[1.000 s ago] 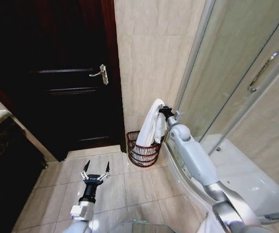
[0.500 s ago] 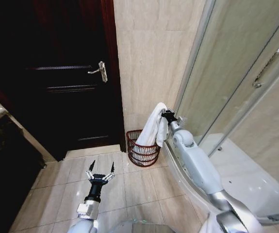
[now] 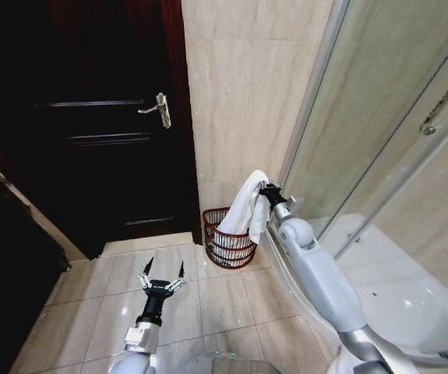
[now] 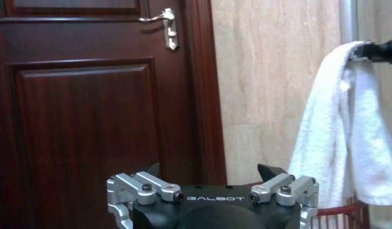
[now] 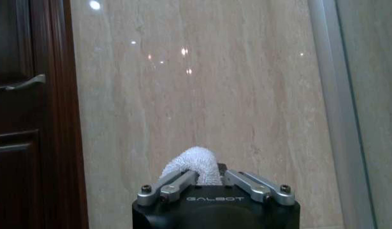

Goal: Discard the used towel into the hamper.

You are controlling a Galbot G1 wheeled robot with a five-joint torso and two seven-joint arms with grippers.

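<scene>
From the head camera, the right gripper point(image 3: 268, 189) is held out toward the corner where the tiled wall point(image 3: 239, 93) meets the shower screen point(image 3: 379, 101), its fingers pinching the top fold of the white towel point(image 3: 243, 210). The towel slants down to the left, and its lower end reaches into the hamper point(image 3: 227, 238), which stands on the floor point(image 3: 208, 296) against the wall just beside the dark door point(image 3: 107, 132). The left gripper point(image 3: 161, 274) is low over the floor tiles, well apart from the hamper, fingers spread and holding nothing.

From the left wrist camera, the left gripper's own fingers point(image 4: 142, 183) are splayed apart. Beyond them the towel point(image 4: 348, 129) dangles from the far right gripper point(image 4: 380, 51), and a sliver of the hamper's red rim point(image 4: 339, 212) shows beneath it. The door handle point(image 4: 164, 26) sits high on the door.

From the right wrist camera, the right gripper point(image 5: 205, 179) is closed on a rolled bunch of towel point(image 5: 192, 162) poking up between the fingers, facing the wall.

The risk is in the let-go. The towel hangs toward the hamper's near side, so part of it could drape over the rim or slide to the floor; how much of it already lies inside is hard to judge from here. The light hamper might also tip if the towel's weight lands on one edge.
</scene>
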